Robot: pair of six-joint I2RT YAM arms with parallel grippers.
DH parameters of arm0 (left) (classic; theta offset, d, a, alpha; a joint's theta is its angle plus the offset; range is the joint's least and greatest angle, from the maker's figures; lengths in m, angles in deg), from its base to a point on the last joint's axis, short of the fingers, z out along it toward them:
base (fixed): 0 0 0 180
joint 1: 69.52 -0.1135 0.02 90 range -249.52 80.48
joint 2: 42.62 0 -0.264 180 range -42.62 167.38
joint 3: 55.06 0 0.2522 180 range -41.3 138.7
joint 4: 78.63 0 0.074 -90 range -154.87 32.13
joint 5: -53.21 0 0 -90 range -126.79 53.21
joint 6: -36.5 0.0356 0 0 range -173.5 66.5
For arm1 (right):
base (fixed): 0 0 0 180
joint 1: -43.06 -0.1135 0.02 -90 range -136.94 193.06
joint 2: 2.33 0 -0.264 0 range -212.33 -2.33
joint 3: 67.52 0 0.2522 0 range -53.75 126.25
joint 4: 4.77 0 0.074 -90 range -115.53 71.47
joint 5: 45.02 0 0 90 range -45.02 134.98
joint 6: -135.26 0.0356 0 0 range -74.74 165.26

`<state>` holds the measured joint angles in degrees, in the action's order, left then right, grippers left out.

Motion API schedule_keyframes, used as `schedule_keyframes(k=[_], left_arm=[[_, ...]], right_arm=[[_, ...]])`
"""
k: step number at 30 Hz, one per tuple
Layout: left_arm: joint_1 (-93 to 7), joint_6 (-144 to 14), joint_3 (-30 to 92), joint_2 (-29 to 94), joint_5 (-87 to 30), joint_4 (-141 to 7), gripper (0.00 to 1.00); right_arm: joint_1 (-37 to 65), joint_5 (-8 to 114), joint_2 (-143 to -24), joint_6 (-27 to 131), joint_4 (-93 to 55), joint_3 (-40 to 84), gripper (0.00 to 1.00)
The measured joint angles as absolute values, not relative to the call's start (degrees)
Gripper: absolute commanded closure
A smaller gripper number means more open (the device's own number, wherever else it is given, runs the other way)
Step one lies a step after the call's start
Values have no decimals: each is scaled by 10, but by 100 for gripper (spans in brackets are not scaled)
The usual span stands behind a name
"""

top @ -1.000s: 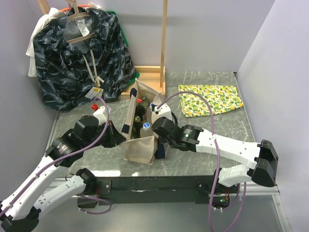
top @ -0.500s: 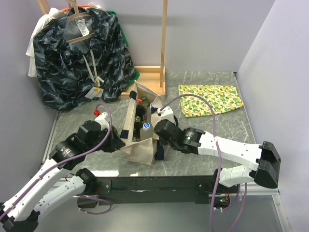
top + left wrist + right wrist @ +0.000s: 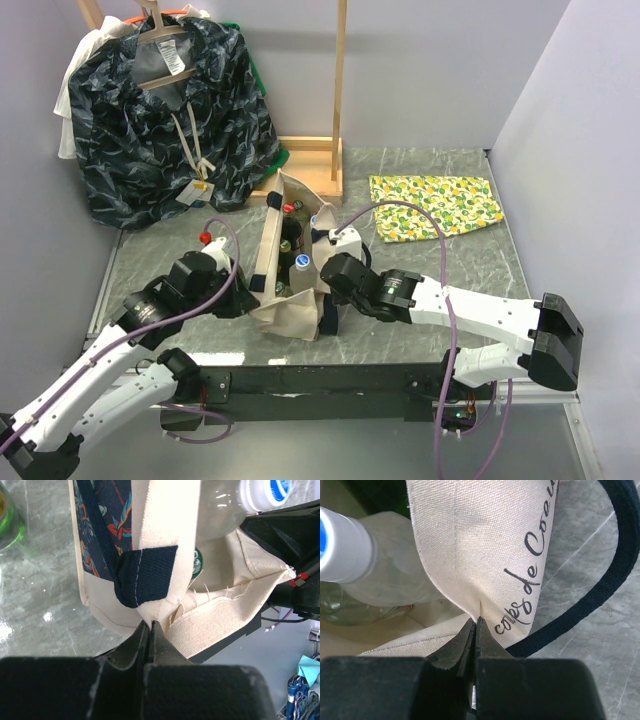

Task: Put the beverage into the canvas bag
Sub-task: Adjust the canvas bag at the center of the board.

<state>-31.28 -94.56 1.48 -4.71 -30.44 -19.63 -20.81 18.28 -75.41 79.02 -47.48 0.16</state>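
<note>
The beige canvas bag [image 3: 285, 315] stands mid-table, leaning and slumped toward the near edge, its mouth open. Several bottles stand inside it, among them a clear blue-capped bottle [image 3: 303, 262], also seen in the left wrist view [image 3: 265, 492] and the right wrist view [image 3: 342, 545]. My left gripper [image 3: 250, 297] is shut on the bag's left rim [image 3: 170, 515] just below the dark strap end [image 3: 145, 572]. My right gripper [image 3: 323, 292] is shut on the bag's right rim [image 3: 485, 545], beside the lettering. A red-capped bottle [image 3: 205, 238] stands inside, at the back of the bag.
A dark blue patterned garment [image 3: 170, 110] hangs on a wooden rack [image 3: 338, 100] at the back left. A yellow lemon-print cloth [image 3: 435, 205] lies at the back right. The bag's black strap [image 3: 615, 570] loops on the marble table. A green bottle [image 3: 7, 520] stands beside the bag.
Both grippers have lowered the bag's rim, and the bag now slumps lower. The left arm has moved down.
</note>
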Motion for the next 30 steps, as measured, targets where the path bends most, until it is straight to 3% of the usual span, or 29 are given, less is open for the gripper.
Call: schedule_keyframes(k=[14,30], left_arm=[[-310,-980,43,41,-322,-163,99],[-308,-997,84,34,-354,-111,99]], right_arm=[[-199,200,-764,814,-452,-33,100],[-198,205,-783,824,-458,-23,100]])
